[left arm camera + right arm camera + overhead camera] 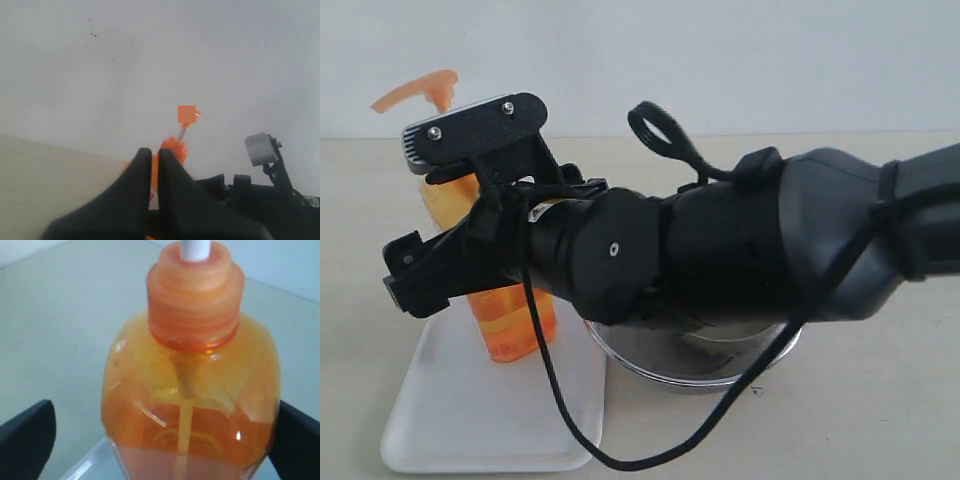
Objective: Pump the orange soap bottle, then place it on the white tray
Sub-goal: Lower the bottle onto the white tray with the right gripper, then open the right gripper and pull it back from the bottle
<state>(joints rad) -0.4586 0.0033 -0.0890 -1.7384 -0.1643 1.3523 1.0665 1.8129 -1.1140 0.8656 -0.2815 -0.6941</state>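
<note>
The orange soap bottle (pixel 510 325) stands upright on the white tray (pixel 470 430) at the left, its pump head (pixel 420 92) raised. My right gripper (pixel 435 265) reaches across from the right and straddles the bottle's body. In the right wrist view the bottle (pixel 192 390) fills the space between the fingers (pixel 25 440) of the open right gripper (pixel 162 445), and one side shows a clear gap. My left gripper (pixel 155 155) is shut with nothing in it and faces the bottle's collar (pixel 175 149) and pump head (pixel 186 114). It does not show in the exterior view.
A round steel strainer (pixel 695 362) sits just right of the tray, under my right arm (pixel 770 240). A black cable (pixel 555 395) hangs from that arm over the tray's right edge. A pale wall rises behind the table.
</note>
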